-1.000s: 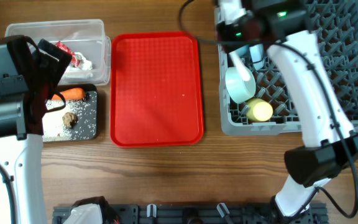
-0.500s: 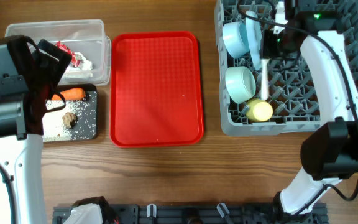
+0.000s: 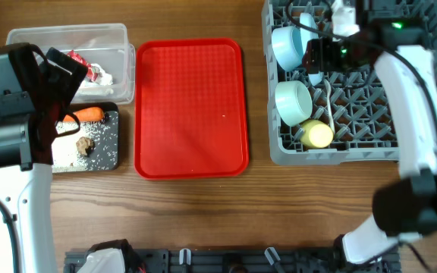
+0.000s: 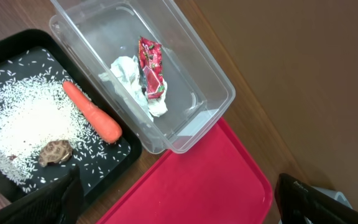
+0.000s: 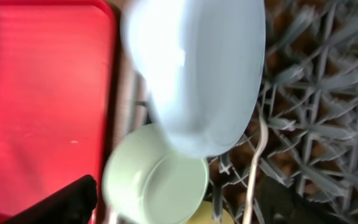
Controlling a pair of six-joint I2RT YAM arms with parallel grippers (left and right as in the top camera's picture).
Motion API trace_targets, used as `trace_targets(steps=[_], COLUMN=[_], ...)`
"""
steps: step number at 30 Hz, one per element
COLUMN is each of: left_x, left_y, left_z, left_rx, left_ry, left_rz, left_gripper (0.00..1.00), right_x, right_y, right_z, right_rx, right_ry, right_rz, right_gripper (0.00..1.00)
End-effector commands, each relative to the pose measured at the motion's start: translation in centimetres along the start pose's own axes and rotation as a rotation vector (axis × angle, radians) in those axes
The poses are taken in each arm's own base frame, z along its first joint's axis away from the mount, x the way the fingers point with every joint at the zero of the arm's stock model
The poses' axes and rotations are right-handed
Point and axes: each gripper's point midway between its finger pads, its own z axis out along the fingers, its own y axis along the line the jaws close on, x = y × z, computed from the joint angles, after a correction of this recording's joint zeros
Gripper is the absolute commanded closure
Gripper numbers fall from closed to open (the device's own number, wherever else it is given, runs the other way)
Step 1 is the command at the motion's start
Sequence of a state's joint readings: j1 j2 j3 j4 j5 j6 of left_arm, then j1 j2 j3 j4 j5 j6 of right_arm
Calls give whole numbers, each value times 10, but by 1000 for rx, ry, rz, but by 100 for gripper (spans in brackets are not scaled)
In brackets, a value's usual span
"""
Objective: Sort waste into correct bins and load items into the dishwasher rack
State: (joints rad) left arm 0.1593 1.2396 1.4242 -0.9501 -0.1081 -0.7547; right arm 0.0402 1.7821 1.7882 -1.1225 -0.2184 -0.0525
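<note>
White spoon lying flat among the pegs of the grey dishwasher rack, right of the overhead frame; it lies just right of the light green bowl, above the yellow cup and below the pale blue bowl. The spoon appears light, stiff and smooth, with a thin handle likely to twist or slip under a pinch; the best hold is probably across the middle of the handle, from above, where the pegs leave room. Right tool hovers over the rack's upper left; its fingers stand wide apart at the lower corners of the wrist view, released, with nothing between them and touching neither bowl nor spoon. Left tool hangs at the left of the counter, spread fully and empty. Below it, the red-and-white wrapper and crumpled tissue lie in the clear tub; the carrot, rice grains and brown lump lie in the black tray.
</note>
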Motion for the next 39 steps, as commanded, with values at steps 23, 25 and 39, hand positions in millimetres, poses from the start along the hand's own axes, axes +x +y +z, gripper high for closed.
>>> trace_targets(steps=[23, 25, 39], left_x=[-4, -4, -4], left_y=[3, 3, 3], left_z=[1, 1, 1], left_rx=[-15, -15, -15], left_ry=[-15, -15, -15], left_rz=[-17, -17, -17], left_gripper=[0, 0, 0], right_x=[-3, -16, 115], right_y=[33, 30, 5], right_z=[-145, -140, -76], right_rx=[4, 16, 104], right_ry=[-369, -481, -931], right_rz=[-82, -129, -123], right_gripper=[0, 0, 0])
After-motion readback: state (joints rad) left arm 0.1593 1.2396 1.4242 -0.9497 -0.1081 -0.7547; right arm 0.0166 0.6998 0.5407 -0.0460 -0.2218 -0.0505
